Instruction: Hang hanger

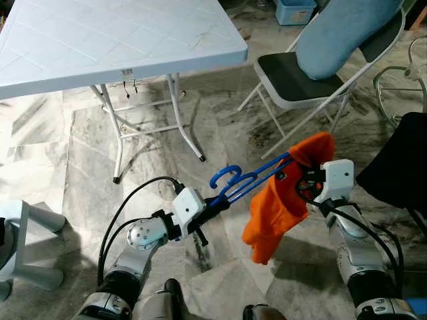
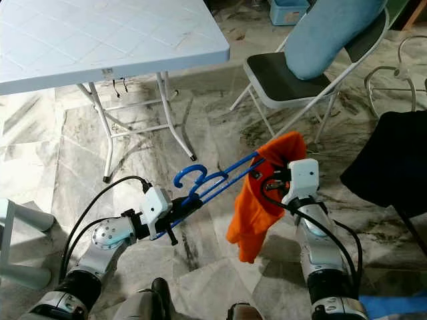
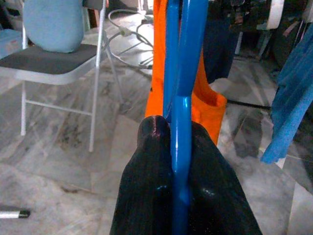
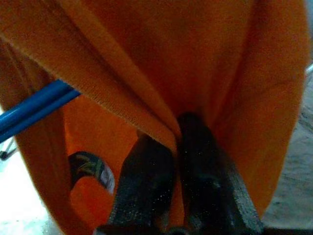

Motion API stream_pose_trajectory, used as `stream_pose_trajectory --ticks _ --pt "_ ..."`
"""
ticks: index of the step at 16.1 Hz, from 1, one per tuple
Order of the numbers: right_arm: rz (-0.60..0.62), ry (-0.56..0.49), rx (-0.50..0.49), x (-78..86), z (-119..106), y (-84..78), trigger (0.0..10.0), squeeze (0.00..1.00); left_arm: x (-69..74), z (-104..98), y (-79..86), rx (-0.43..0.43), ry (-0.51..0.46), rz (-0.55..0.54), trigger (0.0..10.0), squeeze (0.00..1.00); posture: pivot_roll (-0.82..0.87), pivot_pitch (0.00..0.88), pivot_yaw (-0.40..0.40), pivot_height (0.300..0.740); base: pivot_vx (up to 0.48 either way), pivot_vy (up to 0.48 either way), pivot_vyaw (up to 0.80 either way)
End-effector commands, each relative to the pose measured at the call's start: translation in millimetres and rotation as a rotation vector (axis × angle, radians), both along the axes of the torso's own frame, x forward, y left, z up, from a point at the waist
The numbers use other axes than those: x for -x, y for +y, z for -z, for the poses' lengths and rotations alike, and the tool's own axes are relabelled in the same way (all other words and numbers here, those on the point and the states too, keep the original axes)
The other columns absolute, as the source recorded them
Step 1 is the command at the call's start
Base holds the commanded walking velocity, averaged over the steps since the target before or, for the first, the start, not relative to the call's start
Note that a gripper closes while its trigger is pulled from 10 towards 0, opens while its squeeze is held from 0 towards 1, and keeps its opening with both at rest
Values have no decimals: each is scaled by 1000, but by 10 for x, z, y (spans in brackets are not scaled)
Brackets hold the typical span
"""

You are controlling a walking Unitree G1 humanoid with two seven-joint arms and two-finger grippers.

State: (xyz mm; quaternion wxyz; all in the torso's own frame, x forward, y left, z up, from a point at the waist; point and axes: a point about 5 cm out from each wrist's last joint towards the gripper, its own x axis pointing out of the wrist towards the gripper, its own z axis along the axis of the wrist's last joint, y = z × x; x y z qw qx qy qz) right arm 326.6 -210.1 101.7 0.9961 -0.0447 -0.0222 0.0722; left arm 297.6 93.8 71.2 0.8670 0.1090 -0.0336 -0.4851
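A blue plastic hanger [image 1: 248, 179] is held low over the marble floor, its hook [image 1: 225, 177] pointing up and to the left. My left gripper [image 1: 215, 205] is shut on the hanger's near end; in the left wrist view the blue bar [image 3: 179, 147] runs between both black fingers [image 3: 146, 196]. An orange garment [image 1: 280, 200] hangs over the hanger's far end. My right gripper [image 1: 300, 181] is shut on a fold of that orange cloth [image 4: 161, 63], with the fingers [image 4: 142, 191] pinching the fabric and the blue bars [image 4: 34, 110] passing beside them.
A white folding table [image 1: 120, 40] stands ahead on the left. A folding chair [image 1: 293, 80] with a light blue cushion [image 1: 340, 33] is ahead on the right. Dark cloth [image 1: 400, 160] hangs at the right edge, and a pale stool [image 1: 27, 233] sits at the left.
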Motion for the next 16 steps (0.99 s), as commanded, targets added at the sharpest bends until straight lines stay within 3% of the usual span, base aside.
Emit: stream_pose_trajectory --ticks 1,3,5,10,12,14,16 --pt "38 -15 -17 29 -5 -81 0 0 14 33 15 -24 -1 1 0 0 -205 206 16 740 0 0 0" --pt "45 -37 -23 27 -56 -80 0 0 28 110 45 -71 10 -27 0 0 -211 204 15 740 0 0 0" --pt "53 -74 -31 23 -142 -81 0 0 8 244 124 -198 37 -108 0 0 -215 201 14 740 0 0 0" --pt "130 -151 -28 -70 -381 -152 0 0 89 412 197 -284 86 -118 0 0 -217 198 11 740 0 0 0" --pt "235 -106 48 -88 -324 -299 0 0 153 396 206 -209 58 -118 0 0 -206 193 5 740 0 0 0" --pt "302 -57 67 -48 -221 -406 0 0 227 437 242 -147 58 -184 0 0 -190 188 1 740 0 0 0" --pt "339 -3 101 5 -81 -440 0 0 267 515 350 -71 86 -398 0 0 -173 180 -2 740 0 0 0"
